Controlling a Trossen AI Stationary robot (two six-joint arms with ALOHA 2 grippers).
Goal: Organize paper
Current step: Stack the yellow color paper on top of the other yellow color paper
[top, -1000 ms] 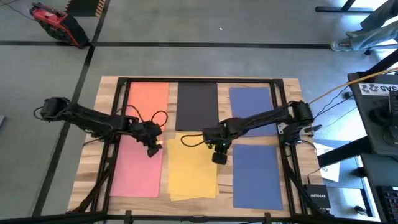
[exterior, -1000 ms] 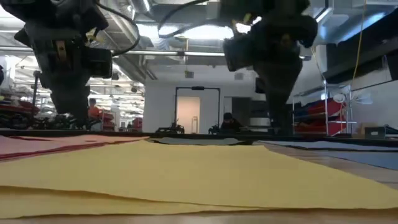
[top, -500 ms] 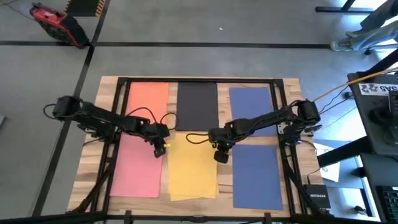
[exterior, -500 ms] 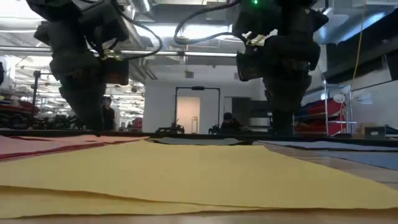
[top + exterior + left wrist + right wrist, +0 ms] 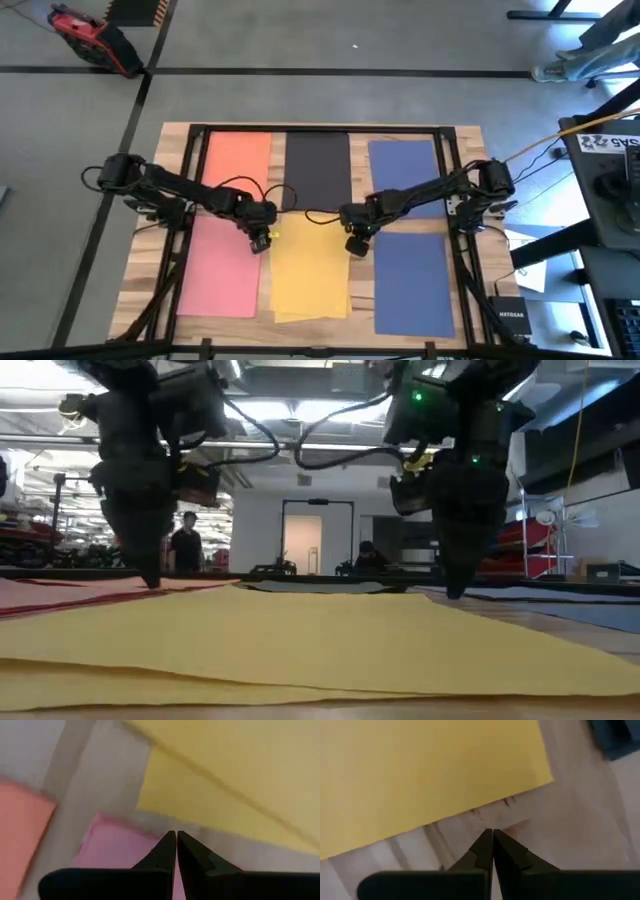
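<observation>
Both grippers, left and right, pressed together, empty beside yellow paper; spread them before pinching its far corners evenly.

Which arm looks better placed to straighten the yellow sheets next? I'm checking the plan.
Hard to call; slightly the left. The left gripper, shut, sits at the yellow sheets' far left corner, beside the pink sheet. The right gripper, also shut, is over bare wood just off the far right corner.
</observation>
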